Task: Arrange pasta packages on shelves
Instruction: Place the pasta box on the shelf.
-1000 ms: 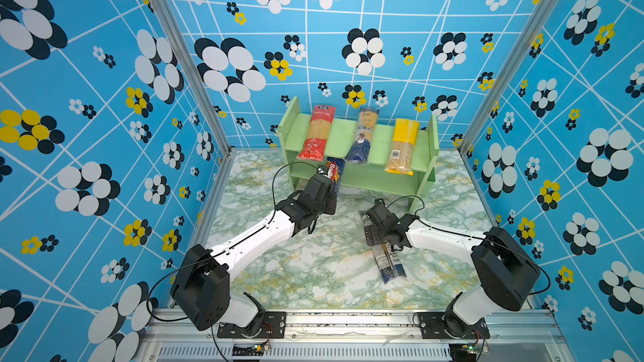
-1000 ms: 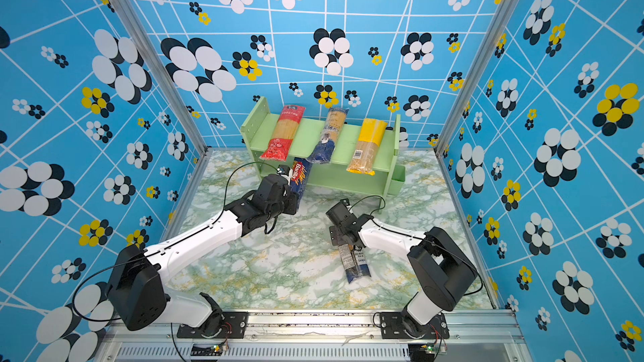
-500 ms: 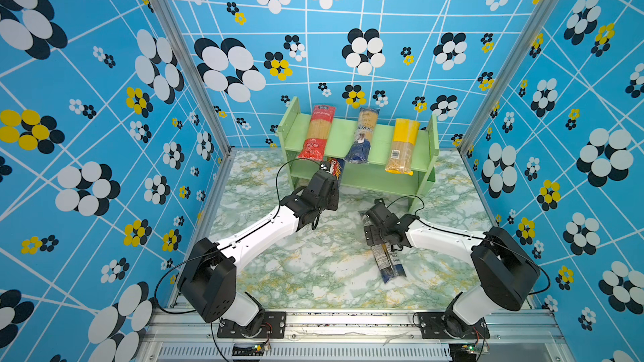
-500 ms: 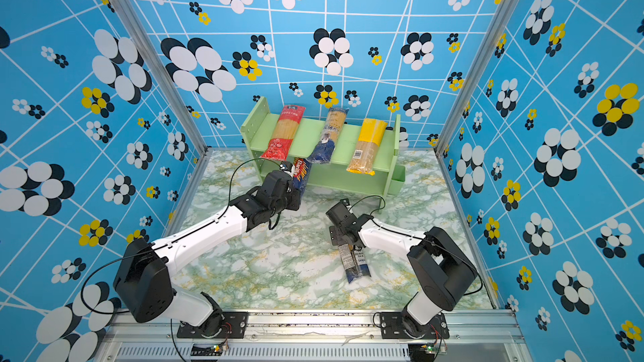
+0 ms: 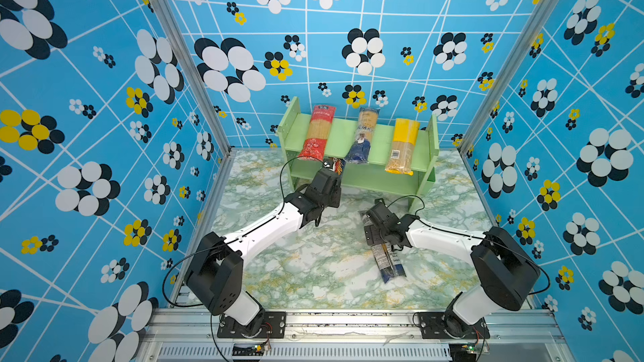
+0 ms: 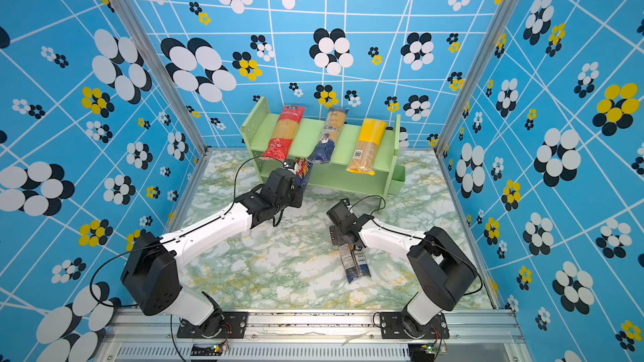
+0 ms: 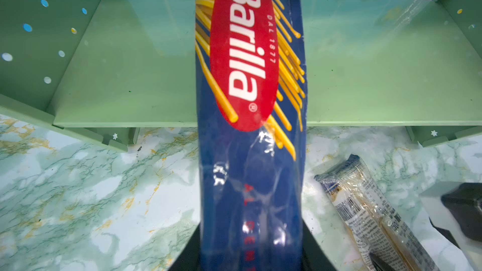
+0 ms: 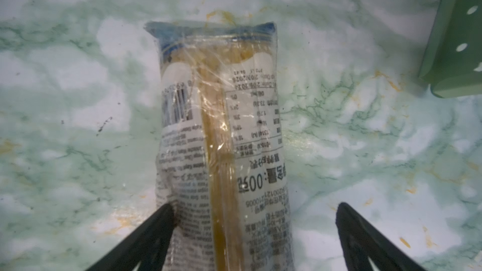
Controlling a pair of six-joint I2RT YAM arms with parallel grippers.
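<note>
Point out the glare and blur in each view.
Left wrist view: glare streaks on the dark blue Barilla spaghetti pack, logo sharp. Right wrist view: soft, print on the clear white-labelled spaghetti pack smeared. Both top views: even light, pale green wooden shelf crisp.

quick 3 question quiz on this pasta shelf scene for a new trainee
1. How many packs lie on the top tier of the shelf unit?
2. True or false: the right gripper is shut tight on the labelled pack on the table.
3. The left gripper holds: A red pack, B Barilla pack, C yellow-topped pack?
Key: 1 three; 2 false, its fingers stand open either side; 3 B.
</note>
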